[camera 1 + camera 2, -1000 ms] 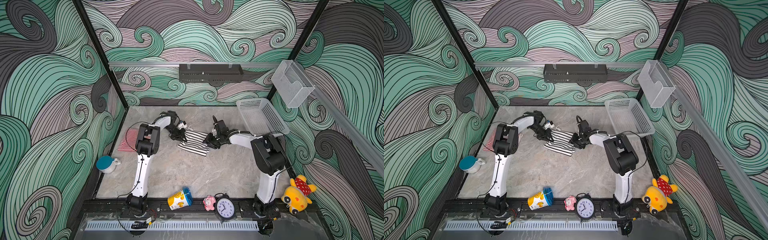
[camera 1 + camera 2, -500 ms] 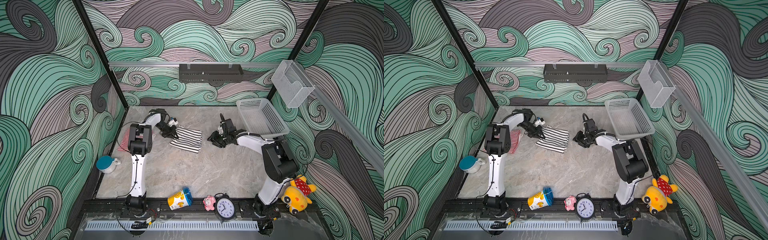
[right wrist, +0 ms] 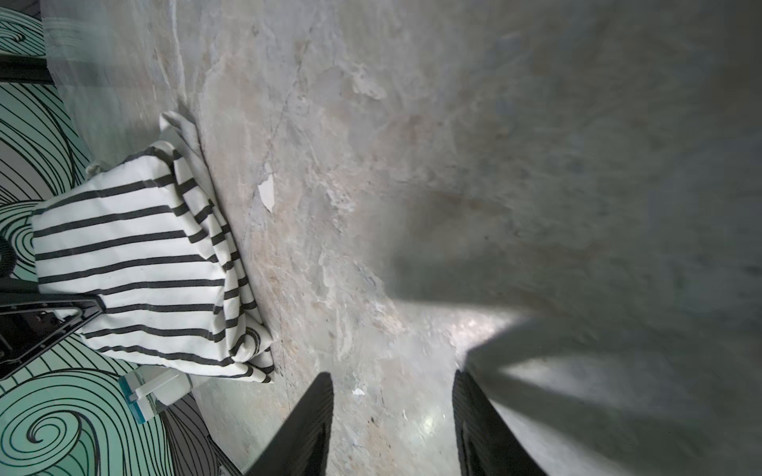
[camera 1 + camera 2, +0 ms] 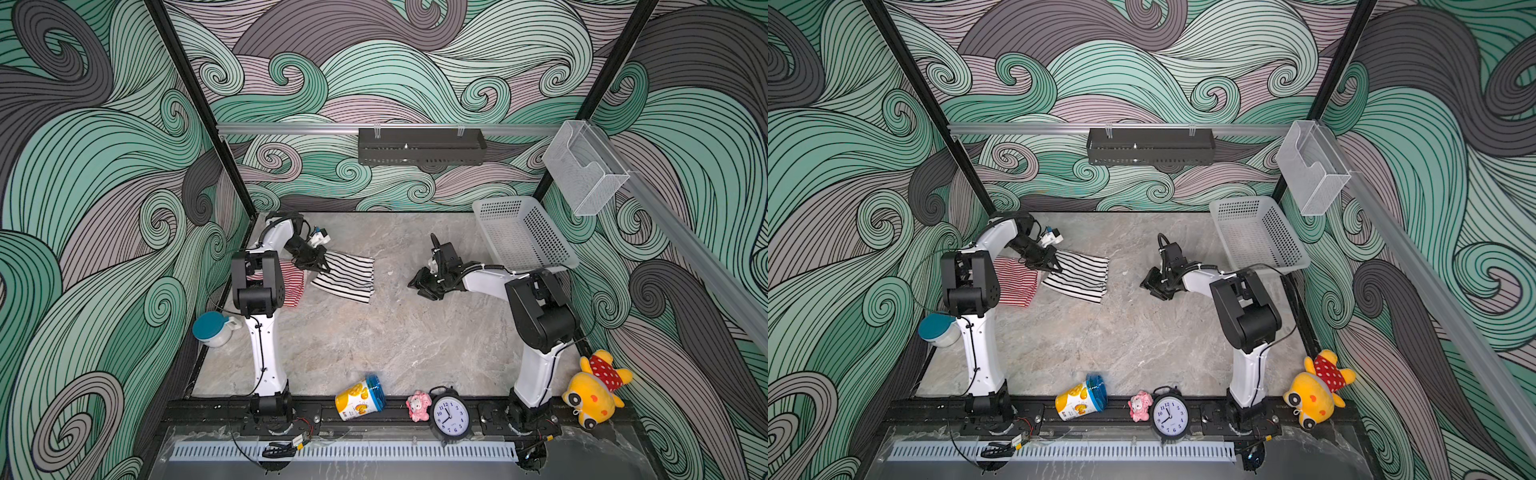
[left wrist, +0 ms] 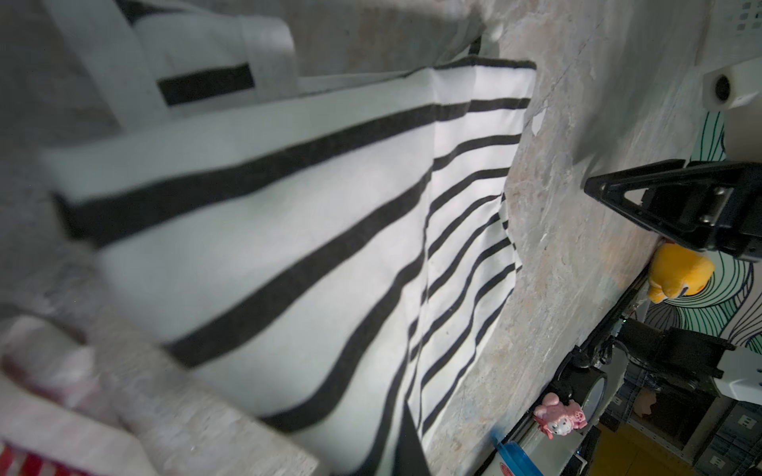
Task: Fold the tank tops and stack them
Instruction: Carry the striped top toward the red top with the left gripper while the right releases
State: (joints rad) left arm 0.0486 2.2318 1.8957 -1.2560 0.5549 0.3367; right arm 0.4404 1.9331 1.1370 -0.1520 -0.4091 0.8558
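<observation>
basket [image 4: 524,239]: white perforated plastic, rectangular, tilted in the back right corner; its mesh floor and sides show.
cup [image 4: 360,402]: yellow cylinder with a blue lid, lying on its side at the front.
black top [image 4: 347,276]: soft knit, thin black-white stripes, layered rectangle on the marbled grey table [image 4: 374,340].
red top [image 4: 293,282]: red-white stripes, flat, just beside it.
left gripper [image 4: 319,266]: clenched on the black top's raised edge.
right gripper [image 3: 391,374]: released, over table, well apart from the 2 tops.

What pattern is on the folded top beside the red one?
White with thin black stripes; the folded top shows clearest in the right wrist view.
</observation>
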